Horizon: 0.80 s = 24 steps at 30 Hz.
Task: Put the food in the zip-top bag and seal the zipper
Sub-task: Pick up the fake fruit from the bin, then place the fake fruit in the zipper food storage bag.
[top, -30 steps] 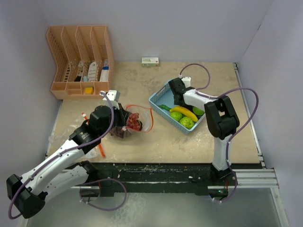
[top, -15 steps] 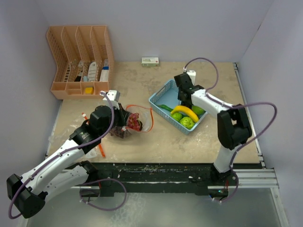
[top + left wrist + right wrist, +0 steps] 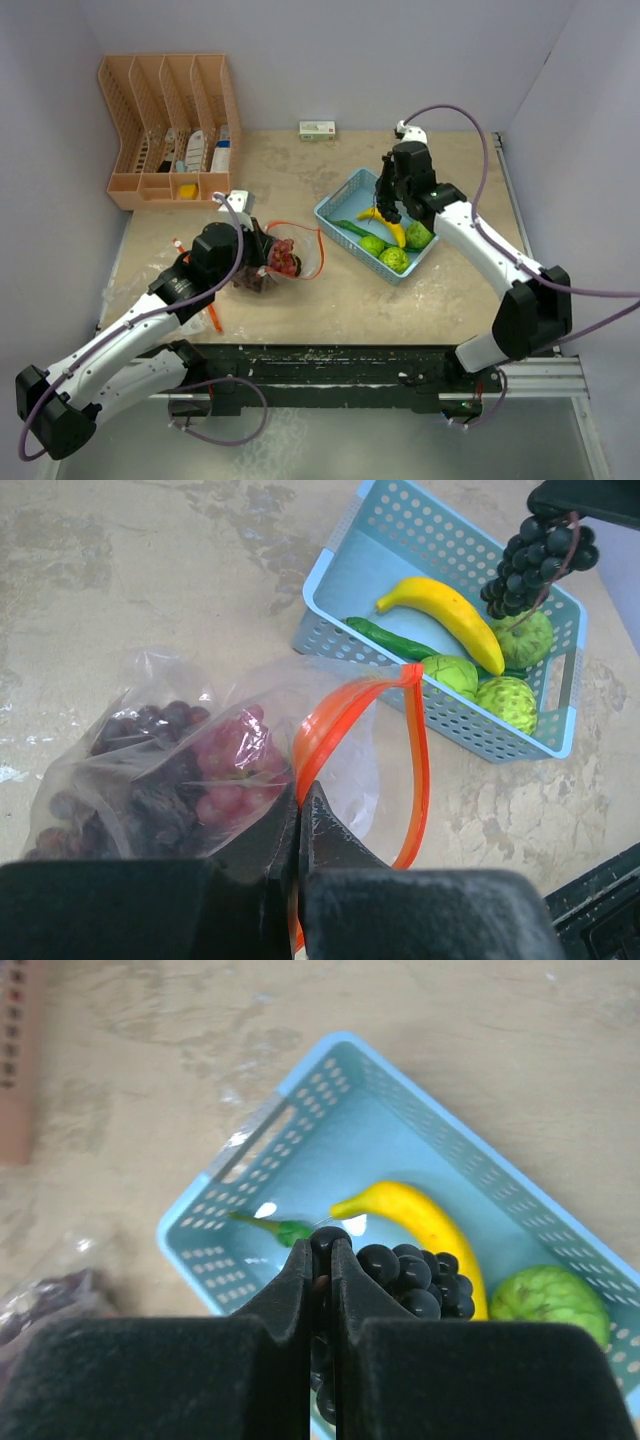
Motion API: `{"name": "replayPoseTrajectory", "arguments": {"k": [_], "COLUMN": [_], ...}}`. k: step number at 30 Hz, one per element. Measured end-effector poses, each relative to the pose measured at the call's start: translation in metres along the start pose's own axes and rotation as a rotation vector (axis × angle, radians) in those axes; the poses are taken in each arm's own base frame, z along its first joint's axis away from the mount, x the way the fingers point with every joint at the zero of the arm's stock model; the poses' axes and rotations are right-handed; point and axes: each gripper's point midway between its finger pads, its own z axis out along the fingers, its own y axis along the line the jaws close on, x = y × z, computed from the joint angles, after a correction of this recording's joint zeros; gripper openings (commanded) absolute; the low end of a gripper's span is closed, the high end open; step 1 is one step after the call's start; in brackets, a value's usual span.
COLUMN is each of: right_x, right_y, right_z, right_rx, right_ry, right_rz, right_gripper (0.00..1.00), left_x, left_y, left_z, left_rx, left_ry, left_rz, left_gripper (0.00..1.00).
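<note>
The small box (image 3: pixel 317 129) at the far edge of the table (image 3: pixel 150 580) carries a green-and-white label, but its writing is too small to read. No other lettering can be made out, including on the items in the peach desk organiser (image 3: pixel 165 130).

The right arm reaches away from its base, its forearm stretched toward the far left and its wrist bent down. The right claw (image 3: pixel 322 1250) is clamped on the stem of the dark grape bunch (image 3: pixel 415 1280). The bunch, glossy and near-black, hangs just beneath the claw over the light-blue basket (image 3: pixel 300 1120). Below that claw lie the yellow banana (image 3: pixel 445 615), the long green vegetable (image 3: pixel 390 640) and the bumpy green fruits (image 3: pixel 505 702), all in the basket.

The left arm is held well above the table, its wrist angled toward the zip-top bag (image 3: pixel 150 770). The left claw (image 3: pixel 300 800) is pinched together on the orange zipper strip (image 3: pixel 345 705), which loops up beyond the claw. The clear, crumpled bag spreads to the left of the claw and holds red-purple grapes (image 3: pixel 220 755). The basket sits well beyond the claw, to its right.
</note>
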Motion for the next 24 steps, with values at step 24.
{"name": "replayPoseTrajectory", "arguments": {"k": [24], "right_x": [0.023], "right_y": [0.157], "right_z": [-0.192], "right_rx": [-0.996], "right_ry": [-0.052], "right_rz": [-0.136], "right_gripper": [0.00], "left_x": [0.002], "left_y": [-0.006], "left_z": [0.021], "left_rx": [-0.018], "left_ry": [0.043], "left_rz": [-0.021], "left_gripper": [0.00]}}
